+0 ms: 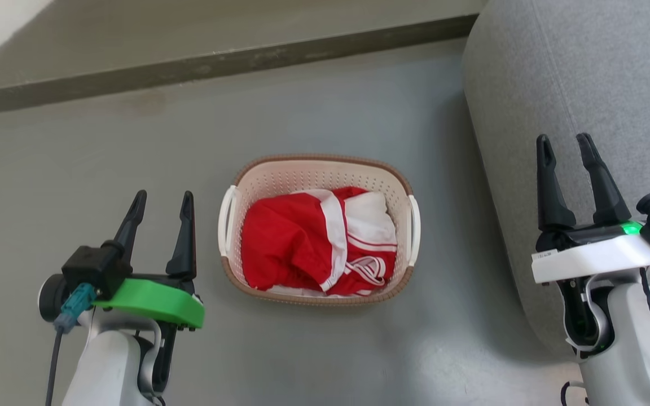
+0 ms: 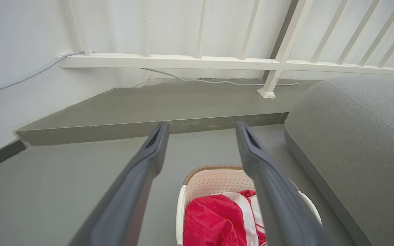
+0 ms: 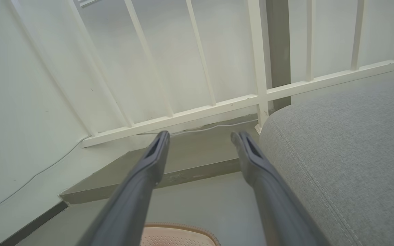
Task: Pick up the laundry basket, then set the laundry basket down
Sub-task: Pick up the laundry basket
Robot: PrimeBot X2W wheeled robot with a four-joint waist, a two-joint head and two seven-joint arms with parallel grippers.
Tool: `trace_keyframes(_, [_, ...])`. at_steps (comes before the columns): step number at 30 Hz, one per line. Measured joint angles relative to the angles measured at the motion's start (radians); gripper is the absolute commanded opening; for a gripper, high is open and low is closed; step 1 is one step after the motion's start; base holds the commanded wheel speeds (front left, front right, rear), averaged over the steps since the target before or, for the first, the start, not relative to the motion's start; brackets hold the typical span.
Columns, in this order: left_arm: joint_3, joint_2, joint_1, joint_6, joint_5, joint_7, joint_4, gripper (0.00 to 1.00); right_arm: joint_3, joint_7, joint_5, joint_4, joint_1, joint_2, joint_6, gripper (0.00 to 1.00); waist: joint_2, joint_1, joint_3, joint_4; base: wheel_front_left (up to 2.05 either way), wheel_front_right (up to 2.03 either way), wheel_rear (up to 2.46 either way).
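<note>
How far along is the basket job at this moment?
Done: nothing shows as done; the laundry basket sits on the floor, clothes inside. In hand: nothing; the left gripper and right gripper are open, either side of it, not touching it. Left: seemingly grasp, lift and set-down, unless the cycle is already over.

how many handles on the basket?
2: left handle on the side of the laundry basket facing the left hand; right handle on the side facing the grey sofa. None look hidden.
</note>
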Motion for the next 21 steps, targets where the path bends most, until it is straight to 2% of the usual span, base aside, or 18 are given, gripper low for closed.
trace_keyframes(12, [-0.004, -0.001, -0.11, -0.009, -0.008, 0.015, 0.163, 1.0, 0.005, 0.0, 0.001, -0.008, -0.05, 0.003, 0.0, 1.0, 0.0, 0.0, 0.105, -0.026, 0.0, 0.0, 0.0])
trace_keyframes(21, [-0.049, -0.002, -0.215, -0.025, -0.028, 0.121, 0.318, 1.0, 0.009, -0.001, 0.003, -0.013, -0.096, 0.005, 0.002, 1.0, 0.0, 0.0001, 0.188, -0.037, 0.0, 0.0, 0.0])
